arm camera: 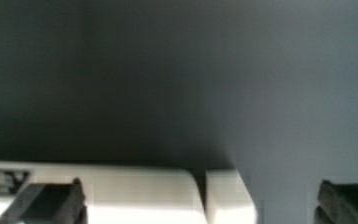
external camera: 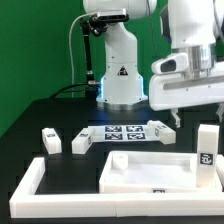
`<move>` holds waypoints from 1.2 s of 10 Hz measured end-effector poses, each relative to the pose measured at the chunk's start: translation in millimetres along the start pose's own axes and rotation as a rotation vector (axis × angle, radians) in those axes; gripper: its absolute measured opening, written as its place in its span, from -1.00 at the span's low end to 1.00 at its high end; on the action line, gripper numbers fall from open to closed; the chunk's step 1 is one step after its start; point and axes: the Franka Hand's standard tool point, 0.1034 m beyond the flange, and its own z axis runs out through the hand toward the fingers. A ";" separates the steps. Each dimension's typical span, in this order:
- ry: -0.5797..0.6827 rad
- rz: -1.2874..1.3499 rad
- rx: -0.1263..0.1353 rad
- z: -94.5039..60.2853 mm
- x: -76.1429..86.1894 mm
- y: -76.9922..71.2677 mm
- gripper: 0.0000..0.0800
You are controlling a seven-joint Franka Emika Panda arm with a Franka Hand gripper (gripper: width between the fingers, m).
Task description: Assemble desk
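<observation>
The white rimmed tabletop panel (external camera: 150, 168) lies flat at the front of the black table. Short white legs with tags lie around it: two at the exterior view's left (external camera: 50, 141) (external camera: 80, 143), one upright at the right (external camera: 207, 145), and one (external camera: 158, 127) beside the marker board. My gripper (external camera: 175, 118) hangs to the right of that last leg, at the right end of the board. In the wrist view my gripper (arm camera: 197, 205) is open with dark fingertips (arm camera: 48, 205) far apart, and the panel's corner and a rail's end show below, between them, untouched. It holds nothing.
The marker board (external camera: 125, 133) lies behind the panel. A long white border rail (external camera: 30, 185) runs along the left and front. The robot base (external camera: 120, 75) stands at the back, before a green backdrop.
</observation>
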 end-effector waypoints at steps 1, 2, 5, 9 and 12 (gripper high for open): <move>-0.036 -0.049 -0.006 3.5 -10.1 8.0 0.62; -0.033 -0.138 -0.023 4.2 -13.8 14.7 0.62; -0.060 -0.123 -0.023 6.5 -20.1 17.7 0.62; -0.436 -0.106 -0.019 5.6 -44.8 19.8 0.62; -0.576 -0.181 -0.071 7.4 -57.0 24.7 0.62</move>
